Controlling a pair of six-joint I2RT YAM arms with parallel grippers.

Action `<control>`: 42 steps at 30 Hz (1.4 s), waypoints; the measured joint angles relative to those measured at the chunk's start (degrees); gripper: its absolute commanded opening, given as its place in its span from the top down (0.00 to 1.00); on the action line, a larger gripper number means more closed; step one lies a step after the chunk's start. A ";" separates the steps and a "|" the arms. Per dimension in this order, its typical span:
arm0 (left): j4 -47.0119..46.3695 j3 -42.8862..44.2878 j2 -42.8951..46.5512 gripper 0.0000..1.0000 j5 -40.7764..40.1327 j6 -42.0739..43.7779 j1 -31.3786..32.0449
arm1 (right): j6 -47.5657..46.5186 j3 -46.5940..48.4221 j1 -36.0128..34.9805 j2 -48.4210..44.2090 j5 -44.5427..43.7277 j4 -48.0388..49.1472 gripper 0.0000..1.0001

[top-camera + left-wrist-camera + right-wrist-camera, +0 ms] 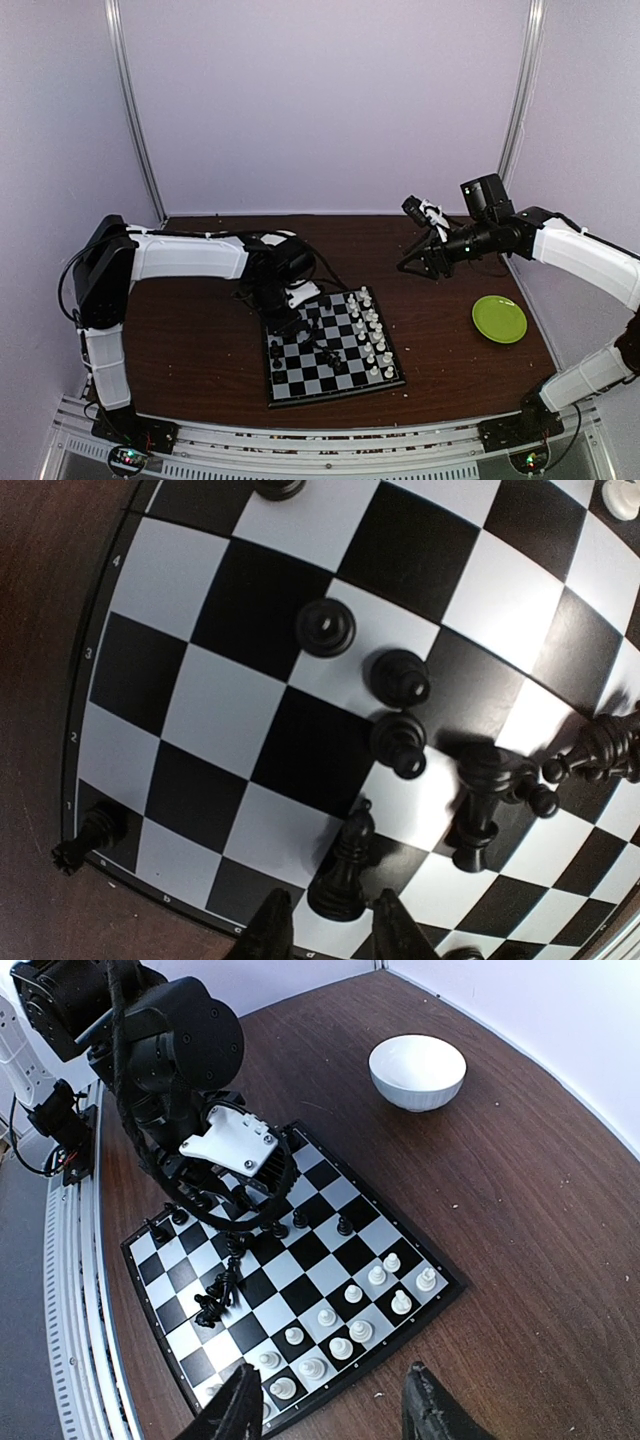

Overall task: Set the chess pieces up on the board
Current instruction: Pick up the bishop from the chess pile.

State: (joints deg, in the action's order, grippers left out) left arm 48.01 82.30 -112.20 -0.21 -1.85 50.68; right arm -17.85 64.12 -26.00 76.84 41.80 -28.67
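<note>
I see the board (300, 378), glossy and checkered with a thin black rim, lying on the dark wood table (190, 350). White chess pieces (372, 335) line its right side. The black ones cluster mid-board, some toppled. Only my right wrist view fully shows the white bowl (417, 1070) beyond the board, and only the overhead view shows the green plate (499, 319) to the board's right. The left gripper (335, 935) is spread over the board, with a black bishop (342, 865) just ahead of its tips. The right gripper (335, 1410) gapes, grasping nothing.
</note>
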 measured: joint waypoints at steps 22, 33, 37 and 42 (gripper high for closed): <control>-0.20 0.00 -1.79 0.88 1.33 1.57 0.00 | 0.15 0.00 0.00 0.31 0.20 0.17 0.52; -0.55 0.00 8.28 0.87 0.44 0.42 0.00 | 5.07 9.42 0.00 1.31 -0.76 -2.47 0.52; -7.85 -2.45 17.00 0.86 4.87 -0.87 0.00 | 9.25 15.41 0.00 3.63 1.62 -2.54 0.52; -22.56 -8.85 25.03 0.86 12.57 -4.63 0.11 | 16.41 18.95 -0.81 9.53 6.80 -2.60 0.51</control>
State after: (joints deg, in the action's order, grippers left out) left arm 25.45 73.45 -87.18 12.36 -6.48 50.78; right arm -1.43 83.07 -26.81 86.37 48.60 -31.27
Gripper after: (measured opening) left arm 0.155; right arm 0.480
